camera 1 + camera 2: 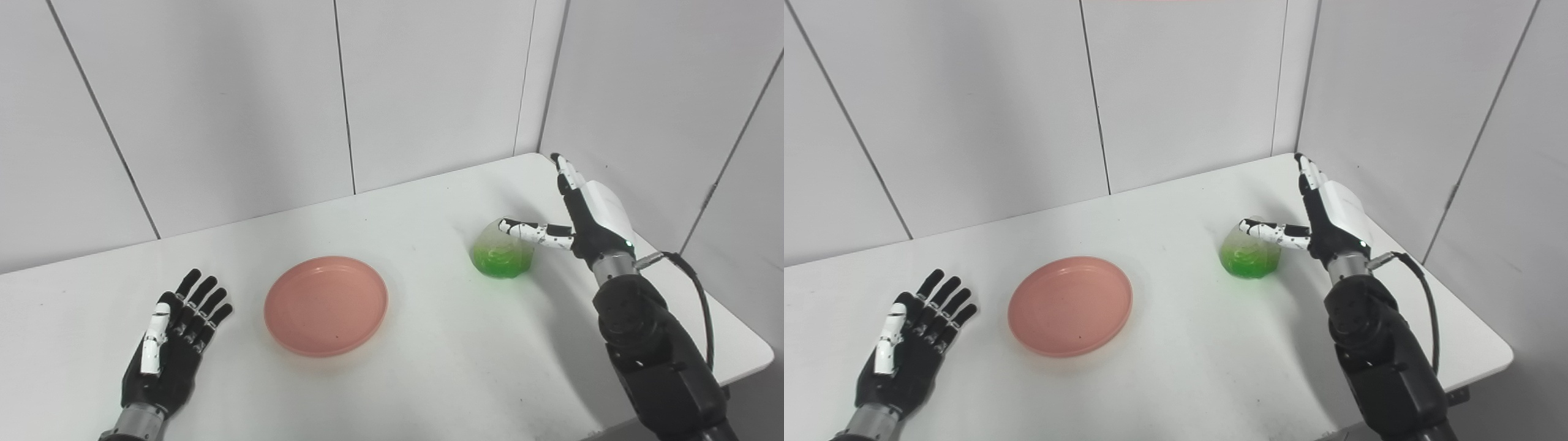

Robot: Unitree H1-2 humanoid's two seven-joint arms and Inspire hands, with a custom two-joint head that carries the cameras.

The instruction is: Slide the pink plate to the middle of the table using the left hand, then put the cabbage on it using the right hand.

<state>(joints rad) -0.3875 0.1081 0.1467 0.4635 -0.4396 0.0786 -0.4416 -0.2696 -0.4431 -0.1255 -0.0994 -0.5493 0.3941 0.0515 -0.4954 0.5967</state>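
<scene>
The pink plate point(326, 304) lies flat and bare on the white table point(429, 367), left of centre. A green cabbage point(502, 252) sits to its right. My right hand point(582, 208) is open just right of the cabbage, fingers stretched toward the back corner. Its thumb reaches over the cabbage's top, and I cannot tell whether it touches. My left hand point(174, 340) is held open, palm up, above the table left of the plate, a short gap away from its rim.
White wall panels close the table at the back and on the right. The table's right edge and near right corner point(759, 358) lie close behind my right arm. A black cable point(704, 306) loops off the right wrist.
</scene>
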